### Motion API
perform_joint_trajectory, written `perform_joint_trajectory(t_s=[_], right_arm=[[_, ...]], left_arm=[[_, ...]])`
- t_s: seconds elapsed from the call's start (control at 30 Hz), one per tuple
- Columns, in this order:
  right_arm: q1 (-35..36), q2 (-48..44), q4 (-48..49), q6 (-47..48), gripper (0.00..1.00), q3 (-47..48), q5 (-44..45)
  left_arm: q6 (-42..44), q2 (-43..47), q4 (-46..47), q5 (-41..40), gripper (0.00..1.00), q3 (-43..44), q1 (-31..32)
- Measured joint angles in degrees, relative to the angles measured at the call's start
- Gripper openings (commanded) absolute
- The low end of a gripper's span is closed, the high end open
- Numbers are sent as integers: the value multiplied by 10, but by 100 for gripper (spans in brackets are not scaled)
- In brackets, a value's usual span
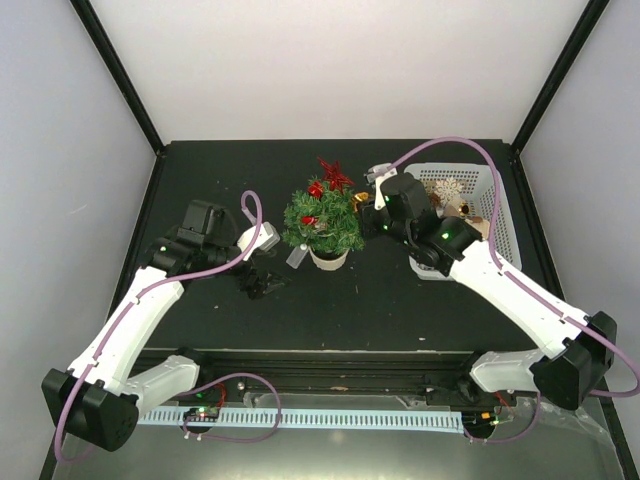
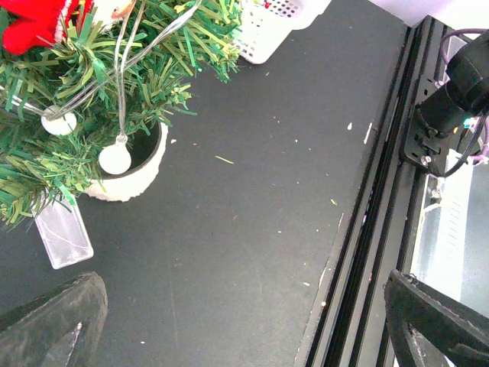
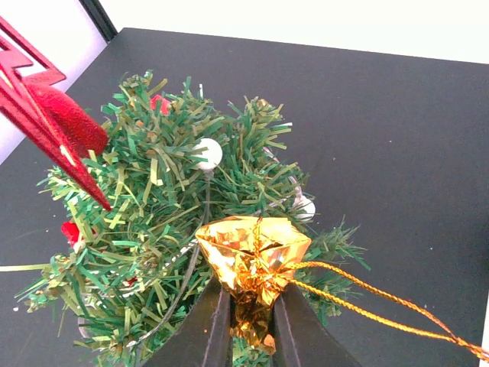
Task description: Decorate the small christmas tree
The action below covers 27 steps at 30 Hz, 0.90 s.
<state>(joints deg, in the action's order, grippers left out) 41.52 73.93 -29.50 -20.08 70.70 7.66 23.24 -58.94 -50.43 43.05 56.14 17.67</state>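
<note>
The small christmas tree (image 1: 322,222) stands centrally on the table (image 1: 400,310), well apart from its near edge. The right gripper (image 3: 246,306) clamps a gold foil ornament (image 3: 254,256) at the tree's right boughs (cord trailing). The left gripper (image 1: 262,283), jaws wide, hovers beside the pot (image 1: 329,259).

White arms (image 1: 130,320) with purple cables (image 1: 450,140) end in a black left hand (image 1: 262,283) and right hand (image 3: 244,321).

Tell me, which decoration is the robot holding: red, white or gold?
The gold foil ornament, pinched between the right fingers by the small christmas tree. The red star and the white bulbs sit among the branches, and no fingers grip them.
</note>
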Motion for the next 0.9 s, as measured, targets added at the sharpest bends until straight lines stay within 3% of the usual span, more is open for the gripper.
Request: perform_joint_trajectory(t_s=[0.9], right_arm=[[0,40,30,-13,9,-6,-38]], left_arm=[[0,1,8,0,99,0,-1]])
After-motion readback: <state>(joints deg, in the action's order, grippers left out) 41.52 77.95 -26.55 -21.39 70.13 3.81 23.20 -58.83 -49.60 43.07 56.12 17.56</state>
